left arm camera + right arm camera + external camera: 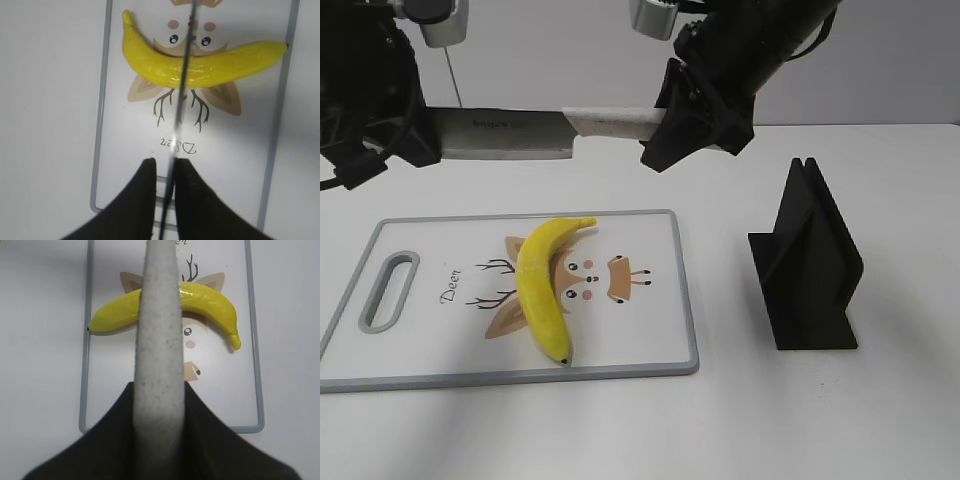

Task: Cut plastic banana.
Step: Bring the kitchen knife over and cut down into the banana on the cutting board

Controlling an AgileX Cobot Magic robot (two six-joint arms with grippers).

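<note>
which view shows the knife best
The exterior view: the whole knife is seen side-on, held level above the cutting board, left gripper on the blade, right gripper on the handle. The left wrist view shows only the blade edge-on; the right, only the handle.

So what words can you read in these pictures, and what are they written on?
"Deer": handwritten-style word on the cutting board, beside the deer drawing; it shows upside down in the left wrist view.
Small dark print on the knife blade: too small and blurred to read.
Plastic banana and black stand: no writing visible.
</note>
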